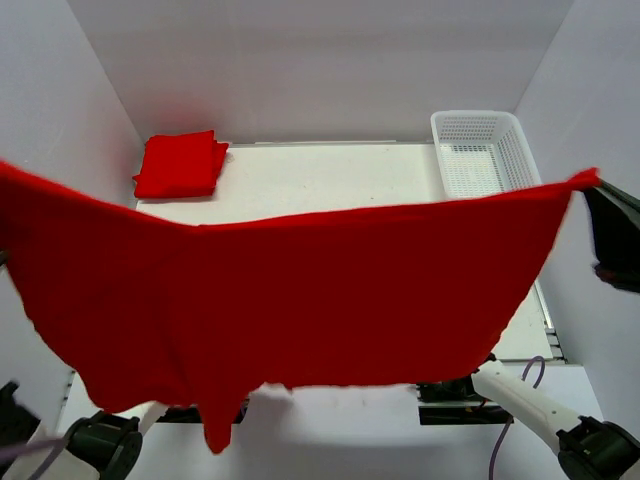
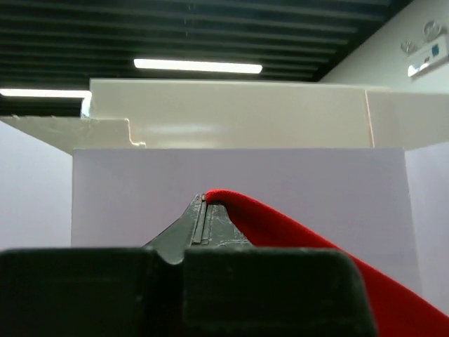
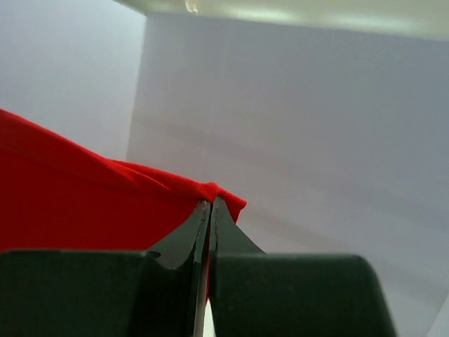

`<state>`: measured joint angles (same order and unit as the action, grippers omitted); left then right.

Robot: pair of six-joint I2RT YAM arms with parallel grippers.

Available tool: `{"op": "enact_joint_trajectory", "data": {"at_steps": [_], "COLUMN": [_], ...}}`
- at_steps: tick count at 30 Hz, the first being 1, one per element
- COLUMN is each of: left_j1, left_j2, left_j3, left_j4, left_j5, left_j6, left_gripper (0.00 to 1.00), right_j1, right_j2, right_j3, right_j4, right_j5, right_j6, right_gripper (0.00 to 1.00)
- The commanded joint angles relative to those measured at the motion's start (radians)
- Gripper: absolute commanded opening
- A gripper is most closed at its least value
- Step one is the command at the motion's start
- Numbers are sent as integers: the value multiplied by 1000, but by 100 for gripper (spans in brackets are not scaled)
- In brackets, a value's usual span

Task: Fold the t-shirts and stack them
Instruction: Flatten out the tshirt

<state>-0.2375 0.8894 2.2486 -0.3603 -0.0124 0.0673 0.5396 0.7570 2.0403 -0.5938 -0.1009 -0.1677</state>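
One folded shirt (image 1: 180, 166) done, back-left on bench (image 1: 330, 180). Now second shirt (image 1: 300, 300) stretched aloft, left tool (image 2: 205, 207) and right tool (image 3: 210, 209) each pinching corner. Fold, stack pending.

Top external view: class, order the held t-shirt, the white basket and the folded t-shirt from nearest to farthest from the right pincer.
1. Held t-shirt: its corner is clamped in the right pincer.
2. White basket: far right, behind the shirt.
3. Folded t-shirt: far left corner.
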Motion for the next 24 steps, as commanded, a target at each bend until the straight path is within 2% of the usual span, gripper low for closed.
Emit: {"op": "enact_joint_trajectory", "data": {"at_steps": [1, 2, 3, 4, 5, 7, 8, 10, 11, 15, 16, 18, 19, 20, 21, 23, 24], "left_j1": [-5, -5, -14, -14, -14, -14, 0, 9, 9, 9, 9, 18, 18, 29, 29, 29, 38], "left_j2": [85, 95, 105, 117, 128, 149, 176, 219, 256, 509, 619, 734, 794, 919, 983, 1103, 1214], "left_j3": [-96, -159, -253, -308, -414, -519, -632, -739, -801, -865, -865, -865, -822, -795, -763, -648, -608], "left_j4": [17, 17, 61, 82, 104, 164, 193, 283, 297, 371, 392, 449, 449, 463, 451, 420, 411], "left_j5": [-1, 8, 8, -1, -15, -59, -72, -72, -72, -57, -57, -48, -23, -8, 29, 51, 66], "left_j6": [34, 34, 34, 48, 48, 48, 48, 48, 36, 17, 17, 17, 17, 17, 17, 2, -7], "left_gripper": [0, 0, 0, 0, 0, 0, 0, 0, 0, 0, 0, 0, 0, 0, 0, 0, 0], "right_j1": [-3, -1, 0, 2, 14, -3, -3, -13, -21, -104, -121, -185, -200, -236, -246, -274, -286], "right_j2": [4, 5, 4, 13, 30, 77, 129, 183, 268, 468, 558, 748, 796, 845, 978, 1062, 1179], "right_j3": [-159, -205, -356, -408, -557, -714, -768, -825, -842, -876, -841, -810, -749, -727, -711, -605, -548], "right_j4": [44, 86, 186, 210, 236, 343, 359, 410, 443, 506, 509, 506, 514, 517, 525, 523, 514], "right_j5": [137, 223, 318, 358, 518, 675, 705, 798, 797, 721, 671, 633, 559, 534, 509, 411, 376], "right_j6": [13, 20, 34, 43, 60, 74, 92, 114, 123, 196, 212, 215, 212, 208, 203, 194, 186], "right_gripper": [0, 0, 0, 0, 0, 0, 0, 0, 0, 0, 0, 0, 0, 0, 0, 0, 0]}}
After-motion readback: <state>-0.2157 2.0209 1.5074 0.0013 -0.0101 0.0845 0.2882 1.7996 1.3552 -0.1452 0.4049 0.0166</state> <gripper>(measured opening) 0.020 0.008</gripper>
